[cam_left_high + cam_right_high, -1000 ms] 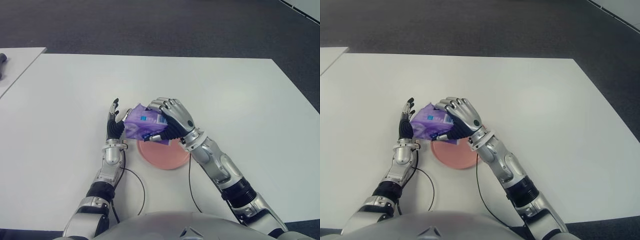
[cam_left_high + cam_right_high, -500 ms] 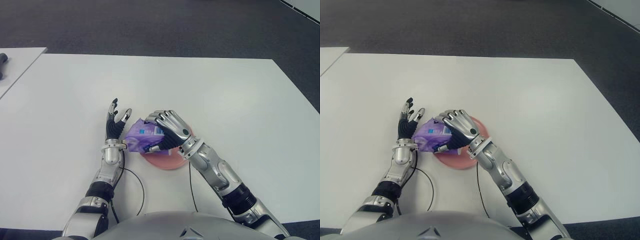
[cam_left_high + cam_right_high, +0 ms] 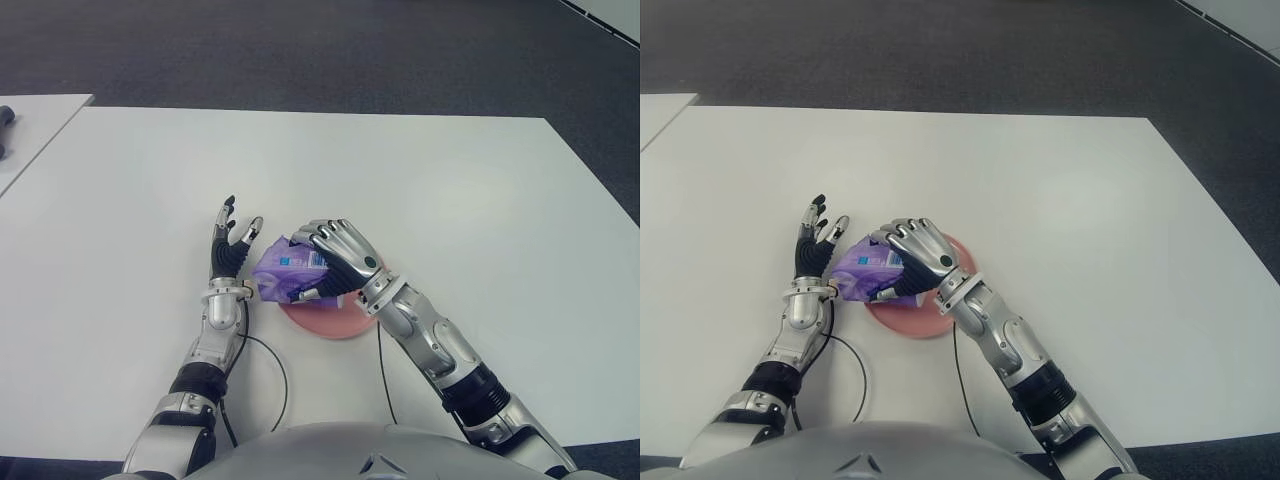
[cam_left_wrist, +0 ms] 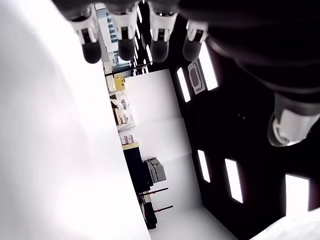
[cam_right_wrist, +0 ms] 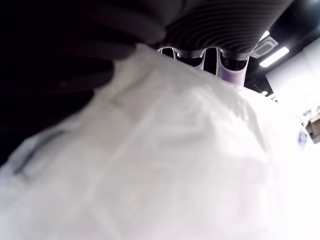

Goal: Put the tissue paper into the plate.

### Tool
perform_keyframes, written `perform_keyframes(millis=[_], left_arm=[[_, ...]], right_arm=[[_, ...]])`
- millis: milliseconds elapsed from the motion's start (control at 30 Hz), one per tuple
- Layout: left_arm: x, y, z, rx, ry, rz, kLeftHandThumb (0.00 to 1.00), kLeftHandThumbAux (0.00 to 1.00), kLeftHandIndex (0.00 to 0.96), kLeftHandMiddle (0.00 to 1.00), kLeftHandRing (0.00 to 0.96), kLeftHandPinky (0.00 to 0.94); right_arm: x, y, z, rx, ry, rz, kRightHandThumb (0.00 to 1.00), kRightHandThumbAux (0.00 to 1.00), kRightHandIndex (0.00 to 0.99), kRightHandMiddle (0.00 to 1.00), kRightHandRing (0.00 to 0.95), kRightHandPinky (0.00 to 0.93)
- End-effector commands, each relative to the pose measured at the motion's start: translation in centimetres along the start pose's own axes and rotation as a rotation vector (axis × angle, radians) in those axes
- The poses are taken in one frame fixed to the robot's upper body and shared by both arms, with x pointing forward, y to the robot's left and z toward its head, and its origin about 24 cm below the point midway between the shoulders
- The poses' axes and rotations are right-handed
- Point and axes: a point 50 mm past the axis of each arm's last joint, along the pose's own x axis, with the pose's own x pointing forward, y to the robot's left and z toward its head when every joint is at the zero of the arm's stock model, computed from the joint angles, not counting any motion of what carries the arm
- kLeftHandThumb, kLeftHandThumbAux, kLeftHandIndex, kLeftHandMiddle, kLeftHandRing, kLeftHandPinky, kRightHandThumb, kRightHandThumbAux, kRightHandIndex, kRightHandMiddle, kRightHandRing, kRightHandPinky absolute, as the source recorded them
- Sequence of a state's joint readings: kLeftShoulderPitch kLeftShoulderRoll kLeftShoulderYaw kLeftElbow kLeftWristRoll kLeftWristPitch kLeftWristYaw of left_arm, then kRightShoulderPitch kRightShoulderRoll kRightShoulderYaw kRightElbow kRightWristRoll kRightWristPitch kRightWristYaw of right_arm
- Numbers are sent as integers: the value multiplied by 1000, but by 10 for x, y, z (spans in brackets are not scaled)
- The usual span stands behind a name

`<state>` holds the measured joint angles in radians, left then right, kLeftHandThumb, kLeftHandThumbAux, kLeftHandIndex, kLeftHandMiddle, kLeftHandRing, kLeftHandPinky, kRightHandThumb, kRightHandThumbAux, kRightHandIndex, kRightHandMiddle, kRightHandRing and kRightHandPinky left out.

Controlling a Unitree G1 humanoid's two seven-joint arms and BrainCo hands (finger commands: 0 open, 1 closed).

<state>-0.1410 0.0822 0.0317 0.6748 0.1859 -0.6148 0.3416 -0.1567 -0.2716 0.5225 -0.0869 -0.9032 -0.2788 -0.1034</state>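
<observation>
A purple tissue pack point(image 3: 283, 274) with a blue label sits low over the left part of the pink plate point(image 3: 340, 321), jutting past its left rim. My right hand point(image 3: 335, 262) is curled over the pack from above and grips it; in the right wrist view the pack point(image 5: 165, 165) fills the space under the fingers point(image 5: 220, 62). Just left of the pack, my left hand point(image 3: 229, 250) stands with its fingers spread upward and holds nothing. Whether the pack touches the plate is hidden by the hand.
The white table point(image 3: 450, 200) stretches wide on all sides. A black cable point(image 3: 275, 375) loops on it near my body. Another white table edge point(image 3: 30, 120) with a dark object point(image 3: 5, 118) shows at the far left. Dark carpet lies beyond.
The right hand has lowered the tissue pack onto the plate's left side. My left hand has stayed open, standing apart to the left.
</observation>
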Motion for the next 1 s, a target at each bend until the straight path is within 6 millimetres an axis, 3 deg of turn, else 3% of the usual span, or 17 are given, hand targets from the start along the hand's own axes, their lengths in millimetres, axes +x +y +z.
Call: perform_keyframes(millis=[33,500,1000], left_arm=[[-3,4,-7,13,36,-6,0,431,0,0,0,0],[-3,6,-7,14,30,4,0,426,0,0,0,0],[-3,8,-8,3,22,-7,0,426,0,0,0,0]], right_arm=[[0,-1,-5,-2,22,-15,856,675,401,543,849,858],[2,-17,-21,-99,61,-64,855,675,401,534,853,836],[-3,-23,-27,-53,118,9,856,675,402,537,846,839]])
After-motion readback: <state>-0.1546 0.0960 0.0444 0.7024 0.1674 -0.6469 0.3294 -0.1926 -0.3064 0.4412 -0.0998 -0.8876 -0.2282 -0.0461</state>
